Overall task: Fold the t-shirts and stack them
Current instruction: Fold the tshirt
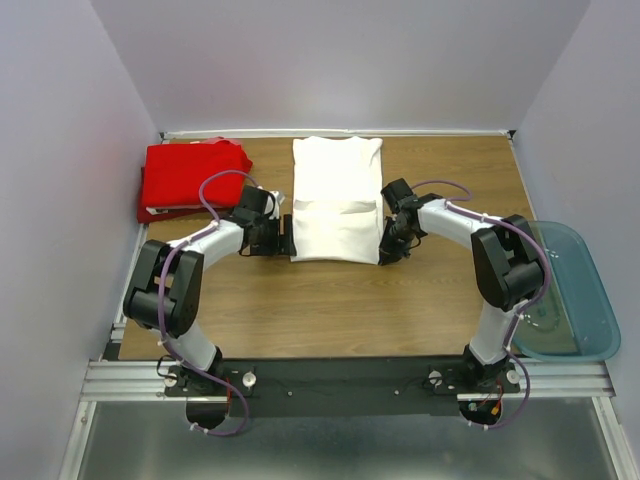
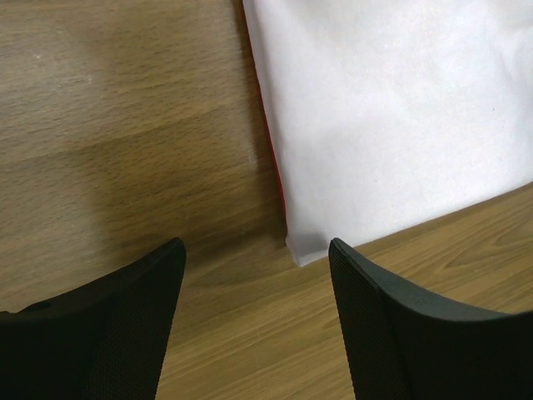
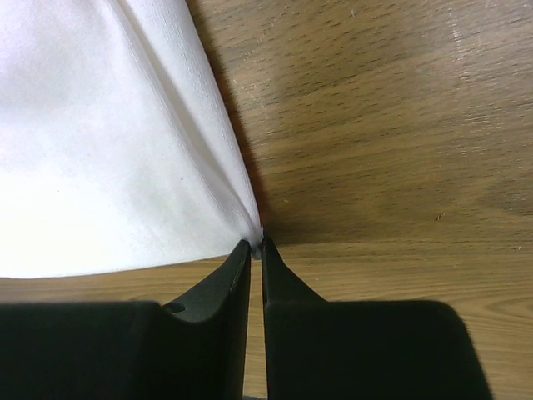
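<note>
Item one, white t-shirt (image 1: 337,200): lies flat at the middle of the table (image 1: 330,310), already narrowed to a long panel, with a crosswise crease about halfway down; a sliver of red shows under its left edge in the left wrist view.

Item two, right gripper (image 3: 256,246): clenched on the shirt's near right corner, the cloth puckered into the pinch.

Item three, left gripper (image 2: 256,243): jaws apart, nothing in them; the near left corner sits just ahead of the gap, untouched as far as I can see.

Item four, red t-shirt (image 1: 190,175): folded, at the far left corner, well apart from the work.

Item five, blue tub (image 1: 570,290): beside the table's right edge.

Step in hand, by my reading: seizing both near corners for the lengthwise fold of the white shirt.

Next move, I judge: I ease the left jaws onto their corner and close them; then both corners lift together and travel toward the far edge, kept level so the panel does not skew.
</note>
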